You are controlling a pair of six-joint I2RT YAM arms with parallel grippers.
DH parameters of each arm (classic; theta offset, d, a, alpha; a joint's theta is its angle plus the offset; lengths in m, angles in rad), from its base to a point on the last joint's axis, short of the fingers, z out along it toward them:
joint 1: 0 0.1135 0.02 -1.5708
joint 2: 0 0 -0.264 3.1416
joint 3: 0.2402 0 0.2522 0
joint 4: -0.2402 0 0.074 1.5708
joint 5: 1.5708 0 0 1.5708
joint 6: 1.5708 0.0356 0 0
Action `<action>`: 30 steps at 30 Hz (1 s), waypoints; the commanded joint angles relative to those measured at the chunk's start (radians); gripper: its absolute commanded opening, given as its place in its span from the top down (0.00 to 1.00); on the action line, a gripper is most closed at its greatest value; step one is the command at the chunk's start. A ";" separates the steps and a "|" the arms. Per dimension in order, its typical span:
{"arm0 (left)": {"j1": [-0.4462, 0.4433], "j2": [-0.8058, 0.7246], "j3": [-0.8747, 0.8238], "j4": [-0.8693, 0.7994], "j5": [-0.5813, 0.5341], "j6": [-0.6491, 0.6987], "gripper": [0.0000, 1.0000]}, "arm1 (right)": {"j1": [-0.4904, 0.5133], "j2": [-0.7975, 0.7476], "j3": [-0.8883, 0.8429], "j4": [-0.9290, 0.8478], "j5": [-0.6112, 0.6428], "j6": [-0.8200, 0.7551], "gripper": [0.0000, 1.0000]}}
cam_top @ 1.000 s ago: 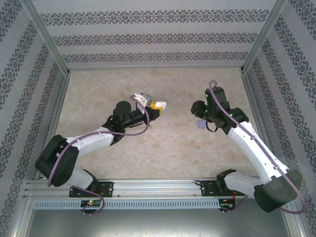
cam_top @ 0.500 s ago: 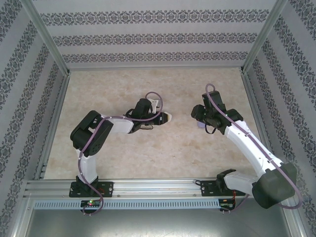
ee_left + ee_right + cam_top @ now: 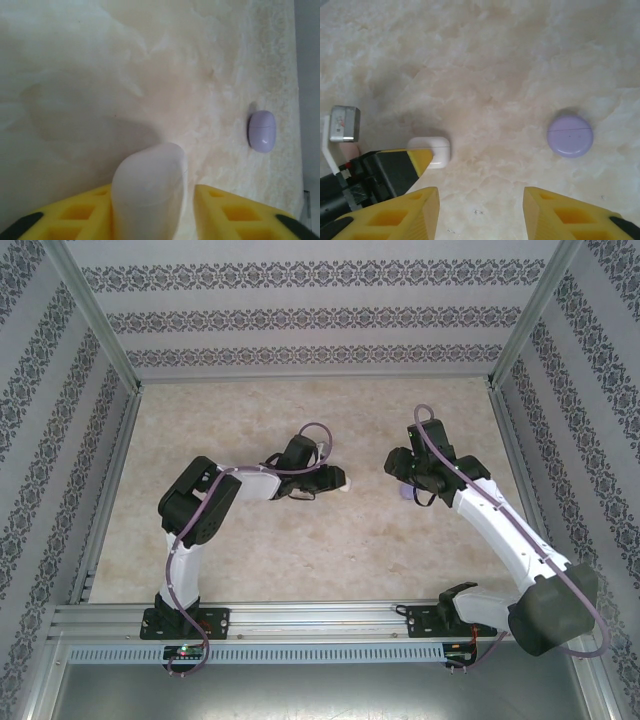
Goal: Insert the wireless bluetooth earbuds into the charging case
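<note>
Left gripper (image 3: 152, 192) loosely straddled the white case (image 3: 150, 185); right gripper (image 3: 481, 195) stood spread, the purple case (image 3: 570, 135) at two o'clock.

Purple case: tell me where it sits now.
In the top view the purple case lies right of centre, beside the right gripper; the white case at the left gripper is its nearest neighbour.

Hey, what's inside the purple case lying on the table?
Nothing inside can be seen. The purple case is shut, and only its smooth shell and the closing seam across it show. Whatever it holds is hidden by the lid.
</note>
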 commanded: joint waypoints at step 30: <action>0.162 -1.039 -0.335 -0.204 -0.846 0.764 0.01 | -0.168 -0.076 -0.136 0.385 0.507 -0.469 0.02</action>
